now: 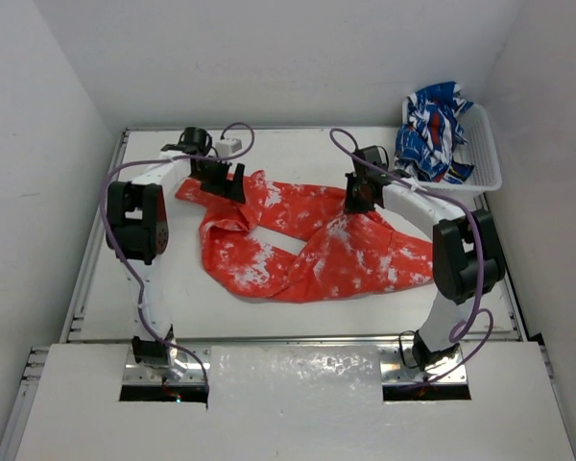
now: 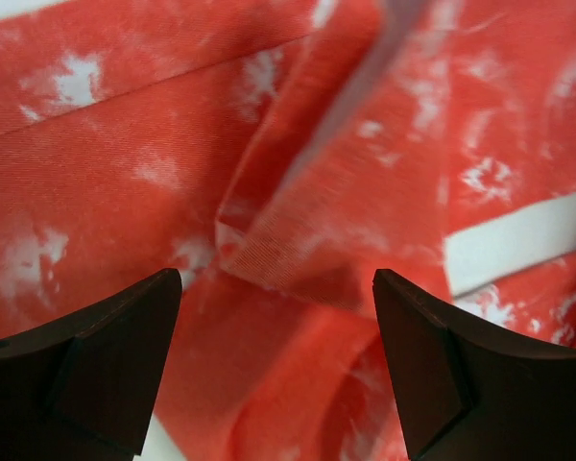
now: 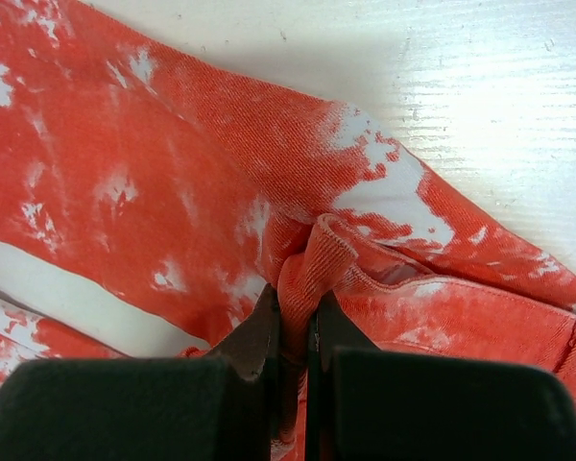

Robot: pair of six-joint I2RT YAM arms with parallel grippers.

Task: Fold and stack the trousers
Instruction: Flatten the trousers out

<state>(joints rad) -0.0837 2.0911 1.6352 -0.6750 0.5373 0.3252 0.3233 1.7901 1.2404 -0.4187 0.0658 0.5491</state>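
The red-orange trousers [image 1: 307, 245] with white speckles lie crumpled across the middle of the table, one leg running up to the far left. My left gripper [image 1: 219, 179] hovers over that leg's end, jaws wide open with loose red cloth [image 2: 269, 240] below them and nothing pinched. In the left wrist view its dark fingers [image 2: 106, 355] frame the folds. My right gripper [image 1: 358, 200] is shut on a bunched fold of the trousers [image 3: 312, 274] near the garment's middle right; the cloth is squeezed between its fingertips [image 3: 269, 327].
A white basket [image 1: 488, 154] at the far right corner holds a blue, white and red patterned garment [image 1: 432, 130]. A small white box [image 1: 228, 146] sits at the far edge behind the left gripper. Purple cables loop over both arms. Walls close in on both sides.
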